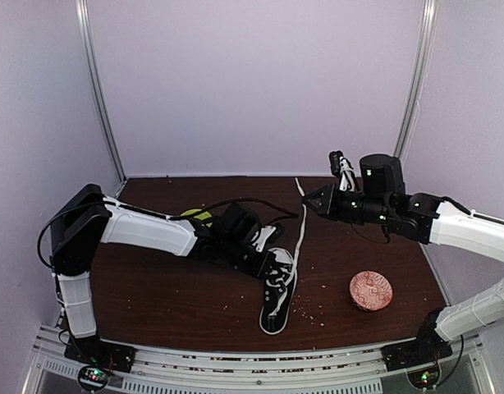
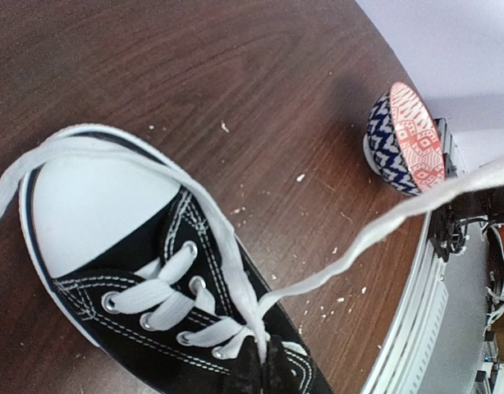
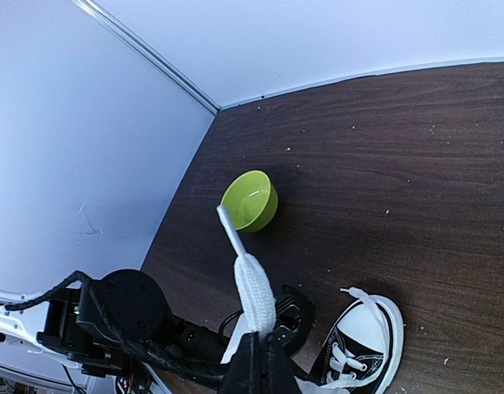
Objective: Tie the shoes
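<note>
Right fingers (image 3: 245, 373) are holding a lace (image 1: 298, 230) taut beyond the sneaker (image 1: 277, 308) heel, left fingers (image 1: 267, 256) pinching lace at its tongue.

A dark wood-grain surface (image 1: 153, 295) is closed in by plain white walls (image 1: 252, 82), with slim metal posts (image 1: 100, 90) standing in the far corners; a ridged metal rail (image 1: 260, 373) runs along the near edge; a small patterned bowl (image 1: 371, 290) sits near the front right, red-and-white on top, blue-and-white zigzag round its side; a lime-green bowl (image 3: 250, 199) stands upright towards the far left; pale crumbs (image 2: 301, 177) lie scattered over the wood.
</note>
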